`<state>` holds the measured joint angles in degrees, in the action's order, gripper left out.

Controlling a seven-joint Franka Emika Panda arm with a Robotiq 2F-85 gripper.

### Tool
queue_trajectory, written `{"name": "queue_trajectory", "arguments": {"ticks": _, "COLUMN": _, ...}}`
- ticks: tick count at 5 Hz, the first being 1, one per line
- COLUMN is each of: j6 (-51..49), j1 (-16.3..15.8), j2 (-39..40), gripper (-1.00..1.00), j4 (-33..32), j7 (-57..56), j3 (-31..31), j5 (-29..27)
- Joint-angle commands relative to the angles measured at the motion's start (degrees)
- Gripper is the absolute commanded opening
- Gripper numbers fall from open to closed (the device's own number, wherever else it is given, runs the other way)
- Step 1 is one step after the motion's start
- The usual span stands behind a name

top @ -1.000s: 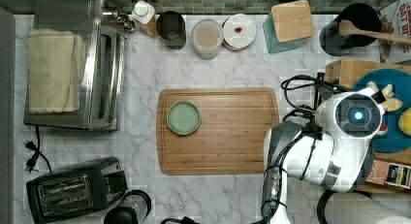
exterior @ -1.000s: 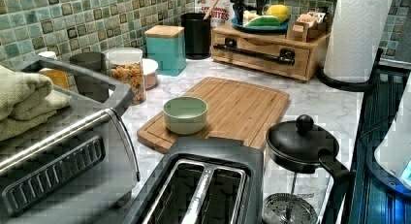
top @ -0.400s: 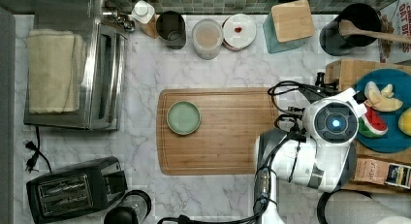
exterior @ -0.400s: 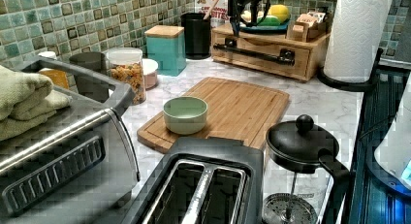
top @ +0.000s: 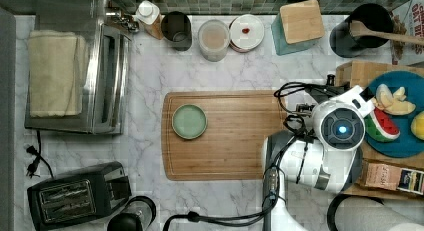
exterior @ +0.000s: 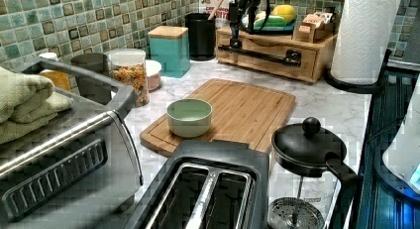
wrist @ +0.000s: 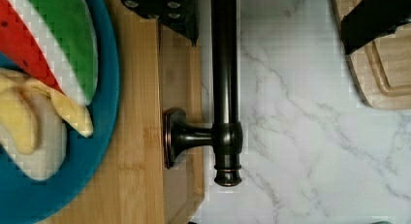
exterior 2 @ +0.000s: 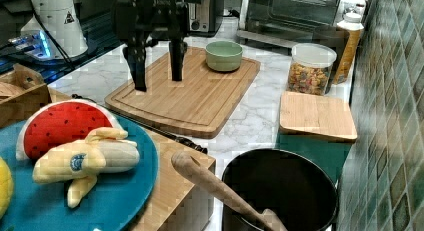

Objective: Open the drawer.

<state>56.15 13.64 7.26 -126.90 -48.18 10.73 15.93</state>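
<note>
1. Where the marble counter (top: 150,71) meets the top view's right edge, the drawer (exterior: 270,58) is set into the front of a low wooden box, and its front is seen facing the cutting board (top: 235,136).
2. A long black bar handle (wrist: 224,88) is carried across the drawer's front on brackets; one bracket and the bar's rounded end are seen in the wrist view.
3. The gripper (exterior 2: 159,81) is held with its fingers (wrist: 165,6) spread wide, and nothing is gripped by them.
4. In the wrist view the bar is seen running between the two fingers: one finger is placed on the box's side, close by the bar, and the other is kept well apart from it over the marble and the board's corner. Whether the bar is touched by the nearer finger cannot be told.
5. On top of the box a blue plate (top: 395,83) is set, on which a toy watermelon slice (exterior 2: 60,123) and a toy banana (exterior 2: 90,156) are laid.
6. A green bowl (top: 189,121) is placed on the cutting board toward the top view's left, well apart from the drawer.
7. Near the box, a black pot (top: 362,23) with a wooden spoon and a teal canister (top: 299,21) are stood along the tiled wall.
</note>
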Motion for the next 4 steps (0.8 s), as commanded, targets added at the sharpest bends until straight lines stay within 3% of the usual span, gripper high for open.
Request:
{"name": "queue_trajectory", "arguments": {"ticks": 1, "j6": 0.3, "j1": 3.9, "j2": 3.3, "gripper": 1.00, "j4": -1.5, "j7": -4.1, "j3": 2.1, "j5": -1.4}}
{"name": "queue_trajectory", "arguments": {"ticks": 4, "j6": 7.8, "j1": 5.4, "j2": 11.7, "gripper": 1.00, "j4": 2.2, "j7": -3.1, "j3": -1.4, "j5": -5.0}}
